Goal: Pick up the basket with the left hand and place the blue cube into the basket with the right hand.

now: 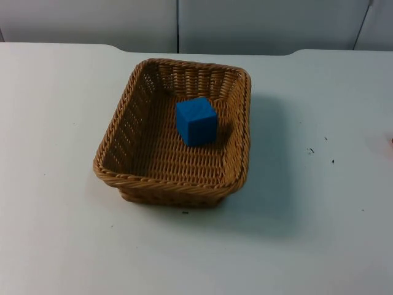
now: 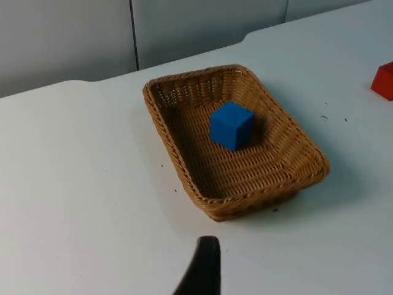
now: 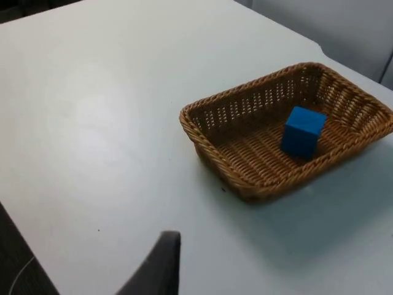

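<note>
Basket: rectangular wicker basket [image 1: 153, 166] resting flat on the white table top [image 1: 55, 123], near the middle, close to the grey partition wall [image 1: 92, 18].
Blue cube: blue cube [image 1: 196, 121] sits inside the basket, on its woven floor, toward the far right wall.
Red block: red block [image 2: 384, 80] on the table, well apart from the basket.
Left gripper: left gripper [image 2: 202, 270] held back from the basket, touching nothing; finger spread cannot be told.
Right gripper: right gripper [image 3: 159, 264] held back from the basket, touching nothing; finger spread cannot be told.
</note>
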